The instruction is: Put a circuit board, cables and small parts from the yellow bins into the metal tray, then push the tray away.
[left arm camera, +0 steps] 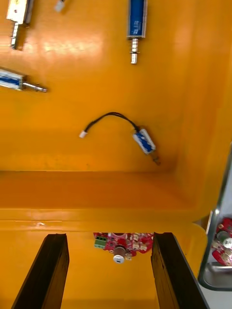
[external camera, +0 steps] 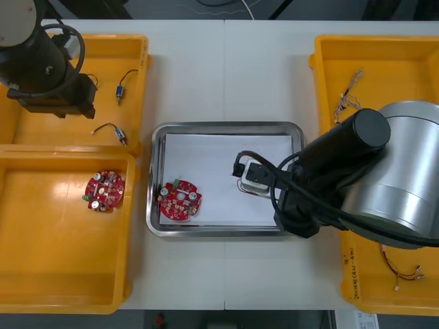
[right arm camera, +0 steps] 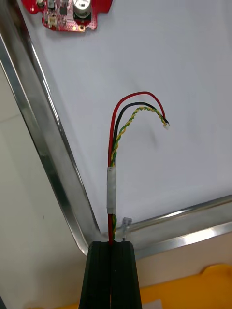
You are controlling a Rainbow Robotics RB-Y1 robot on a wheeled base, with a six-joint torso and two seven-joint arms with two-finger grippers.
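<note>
My right gripper (right arm camera: 111, 248) is shut on a red, black and yellow cable (right arm camera: 116, 145), which reaches out over the white inside of the metal tray (right arm camera: 46, 130). In the front view this gripper (external camera: 254, 179) hangs over the right half of the tray (external camera: 226, 127). A round red circuit board (external camera: 180, 200) lies in the tray's near left corner. My left gripper (left arm camera: 111, 270) is open with nothing between its fingers. It is above the far left yellow bin (external camera: 137, 48), where several small metal parts (left arm camera: 145, 141) lie.
A second circuit board (external camera: 104, 190) lies in the near left bin (external camera: 65, 291). Twisted cables (external camera: 348, 96) lie in the far right bin, and red cables (external camera: 401, 271) in the near right bin. My left arm (external camera: 48, 68) covers part of the far left bin.
</note>
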